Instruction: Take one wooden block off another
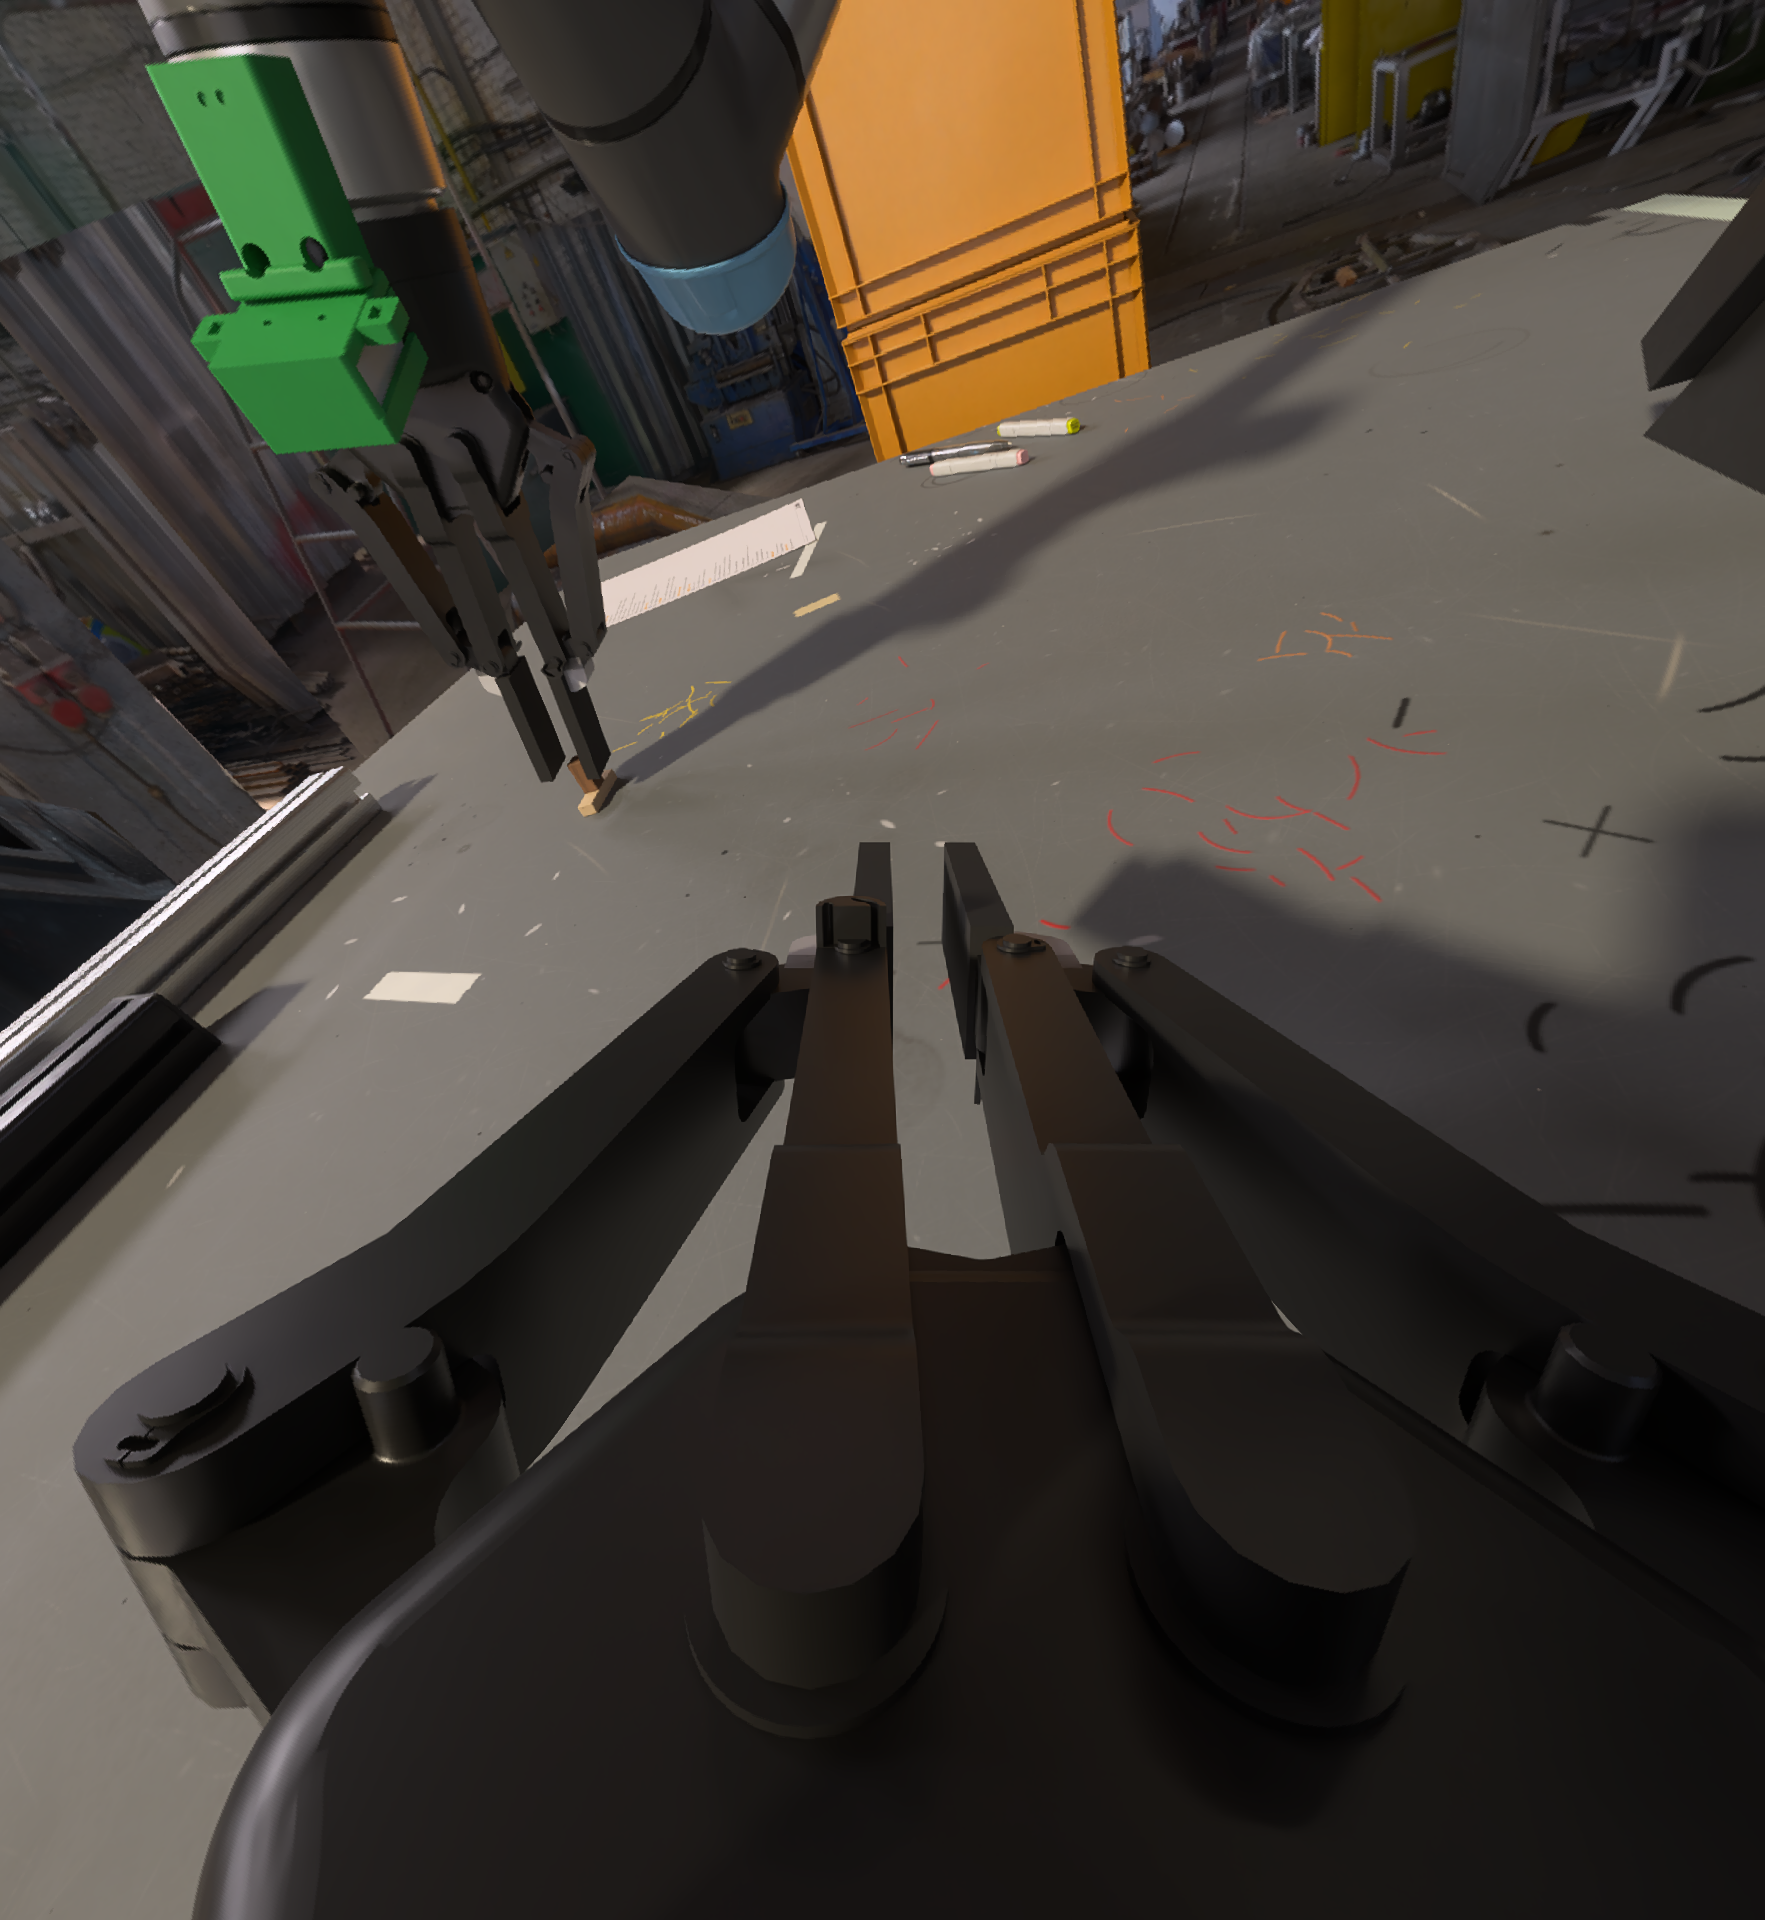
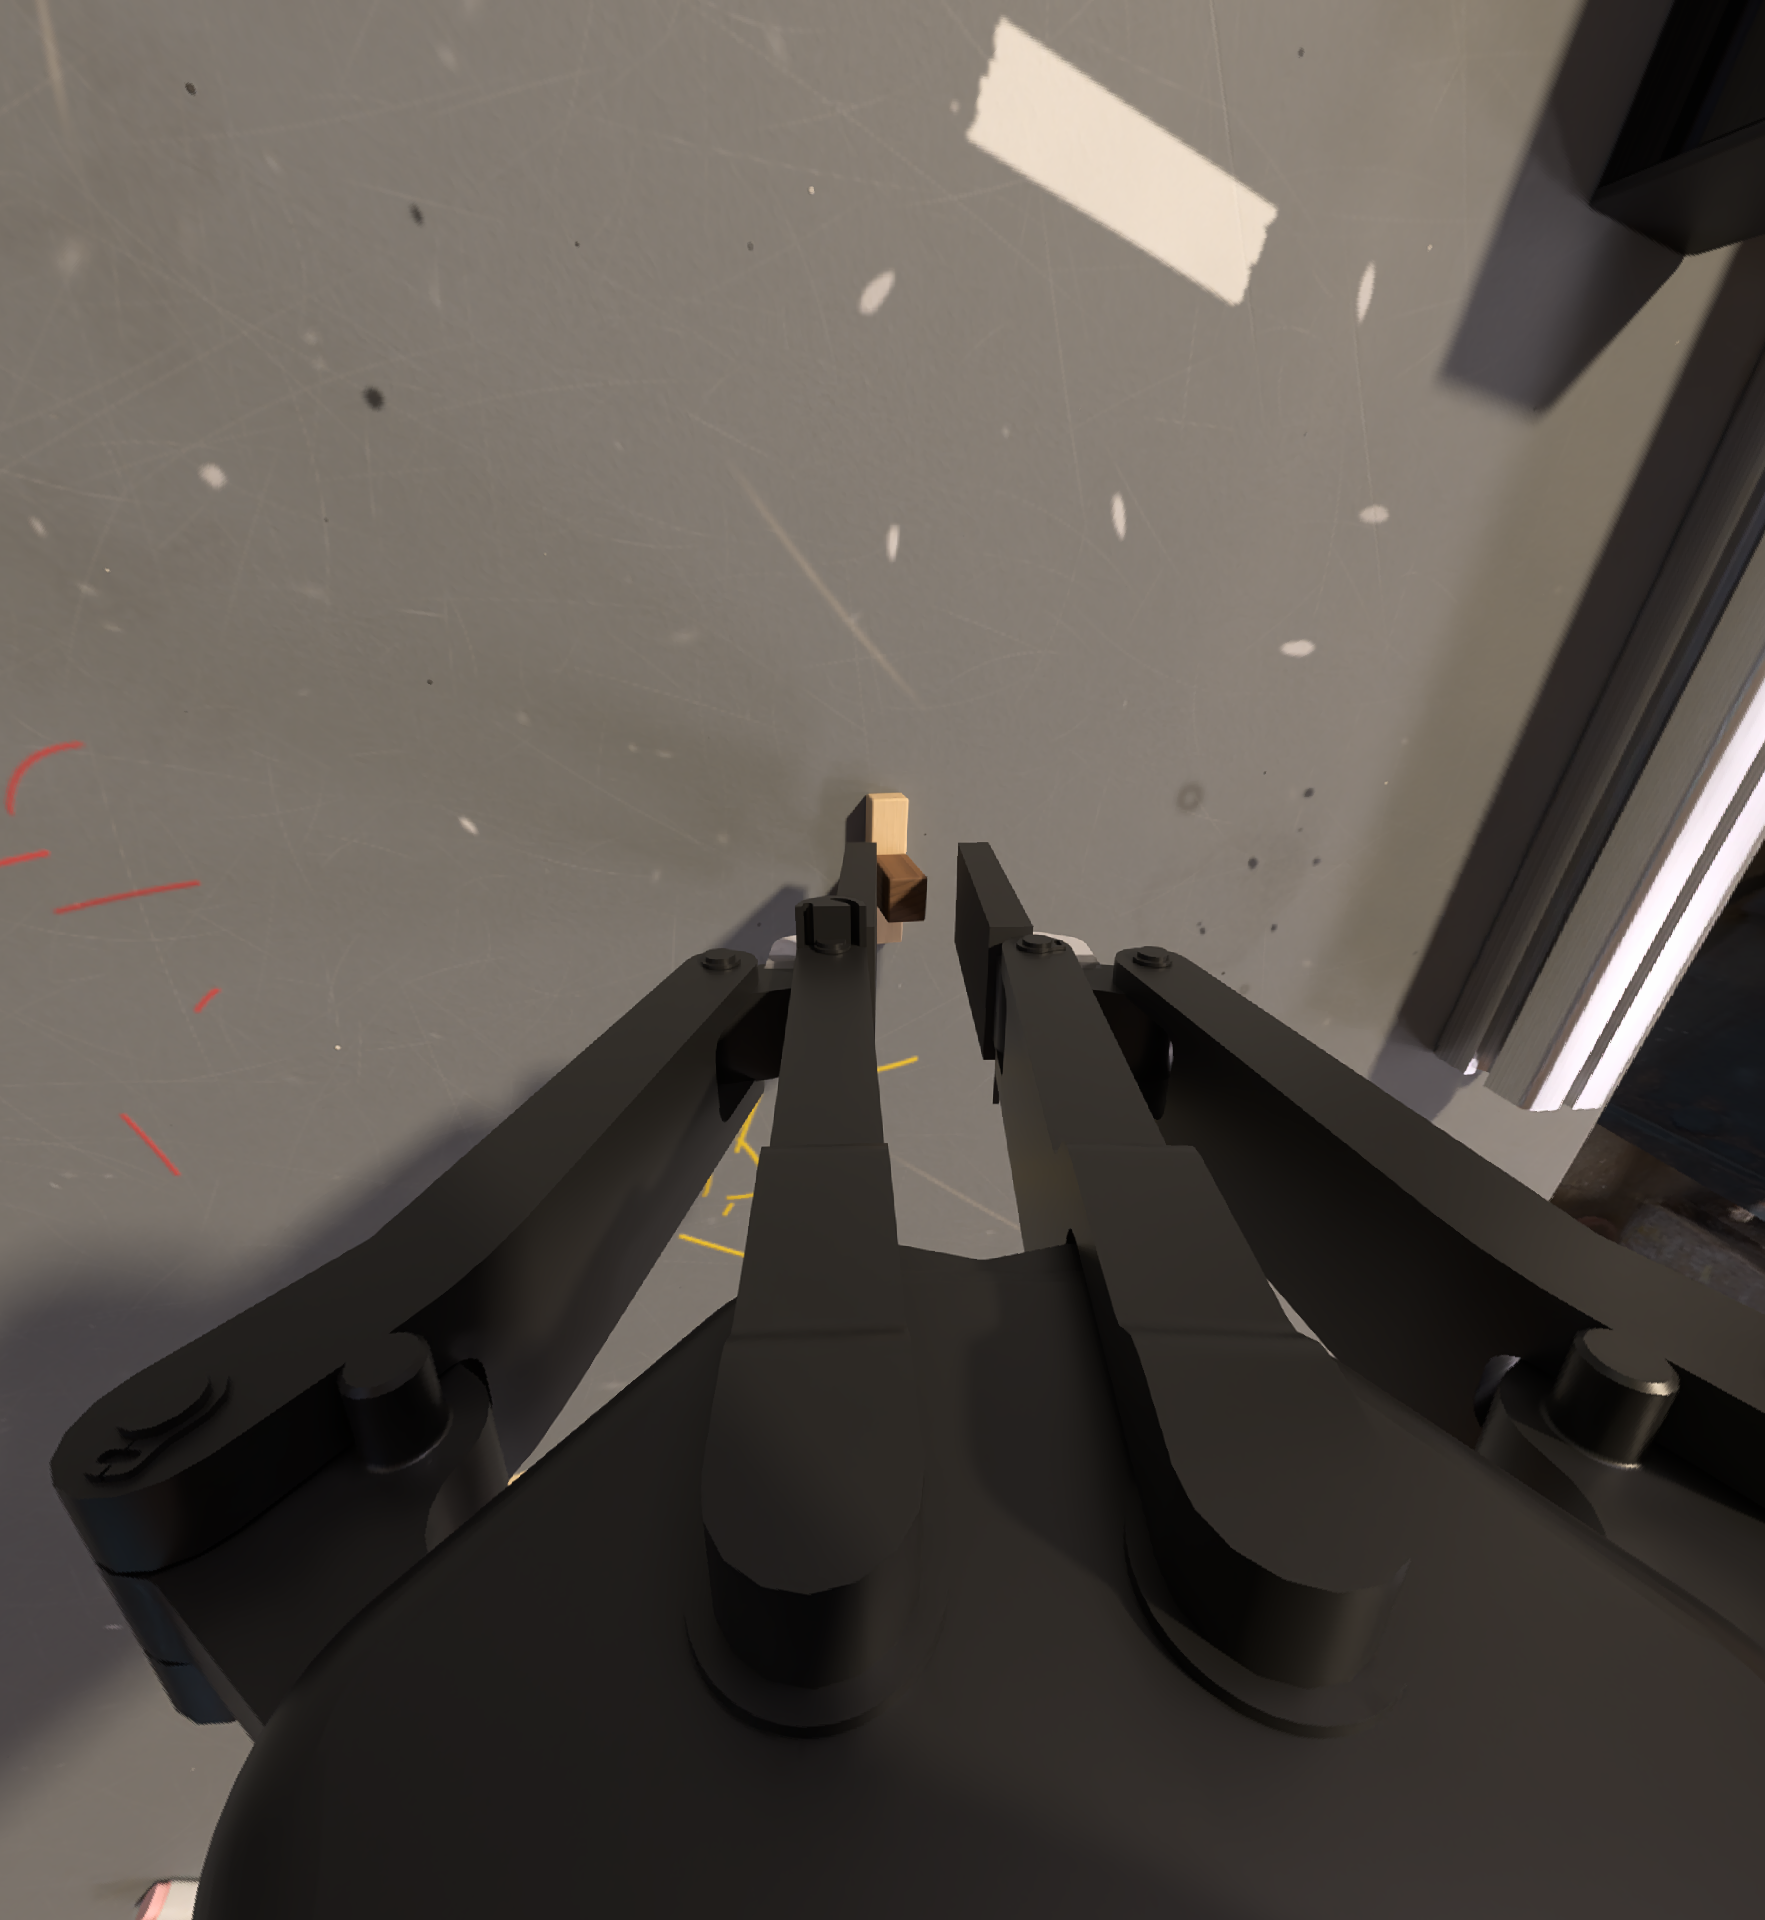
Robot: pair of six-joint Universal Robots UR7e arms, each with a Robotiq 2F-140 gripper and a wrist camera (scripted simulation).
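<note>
A small dark wooden block (image 2: 902, 888) lies crosswise on a pale wooden block (image 2: 886, 821) on the grey table (image 2: 442, 520). My right gripper (image 2: 917, 868) points down at them with its jaws either side of the dark block. The left finger touches the block and the right finger stands a little apart from it. In the left wrist view the right gripper (image 1: 573, 764) stands over the pale block (image 1: 597, 797) at the table's left side. My left gripper (image 1: 917, 862) hovers over bare table, empty, its jaws only narrowly apart.
Stacked orange crates (image 1: 971, 208) stand at the far edge with several marker pens (image 1: 971, 457) and a white ruler (image 1: 712, 566) in front. A tape patch (image 1: 423, 987) lies near the metal edge rail (image 1: 130, 935). A dark box (image 1: 1751, 291) sits at the right.
</note>
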